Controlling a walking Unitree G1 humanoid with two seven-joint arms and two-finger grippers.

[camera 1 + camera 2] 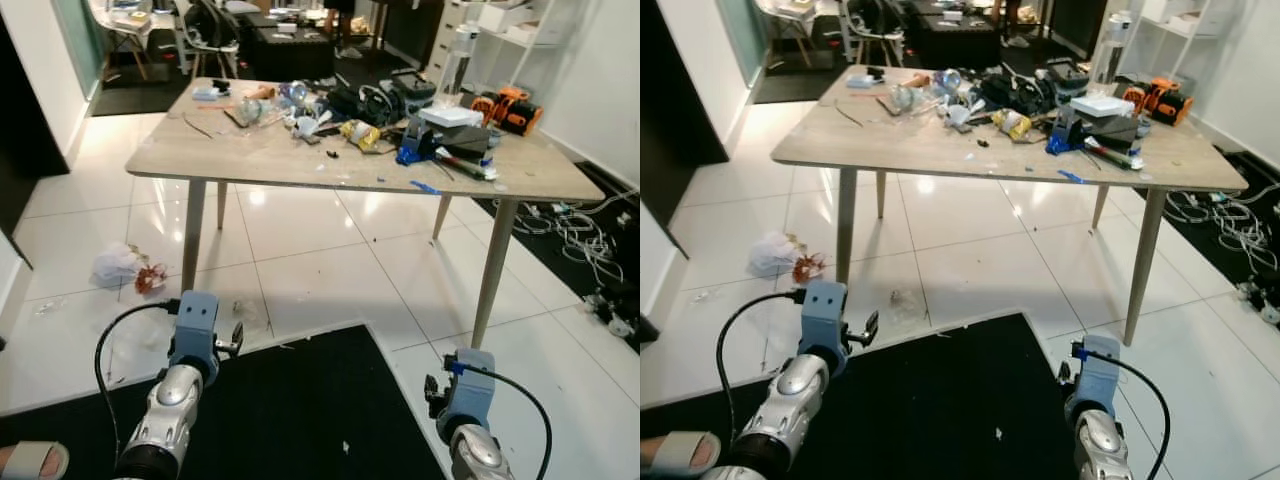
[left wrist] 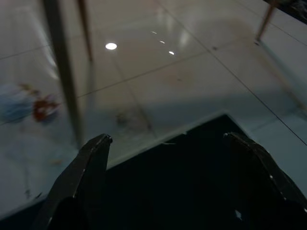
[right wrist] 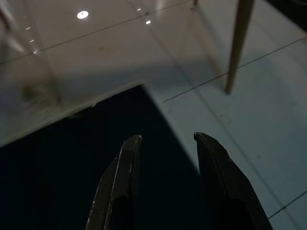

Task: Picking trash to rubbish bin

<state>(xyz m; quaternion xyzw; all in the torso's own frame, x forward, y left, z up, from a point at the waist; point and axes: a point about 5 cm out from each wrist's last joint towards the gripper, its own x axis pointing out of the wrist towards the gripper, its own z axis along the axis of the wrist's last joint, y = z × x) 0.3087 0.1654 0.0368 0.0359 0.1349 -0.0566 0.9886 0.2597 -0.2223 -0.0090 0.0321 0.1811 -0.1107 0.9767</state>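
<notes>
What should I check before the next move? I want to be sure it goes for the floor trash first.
1. Crumpled trash lies on the white tiles by the table leg: ok.
2. Left gripper open, holding nothing: ok.
3. Right gripper holding nothing, fingers apart: ok.
4. Trash within the left gripper's reach: not ok, it lies well ahead.
5. Rubbish bin located: cannot tell.

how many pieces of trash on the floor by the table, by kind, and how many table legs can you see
white crumpled bag: 1
red-orange wrapper: 1
clear scrap: 1
table legs: 4
total: 7
</notes>
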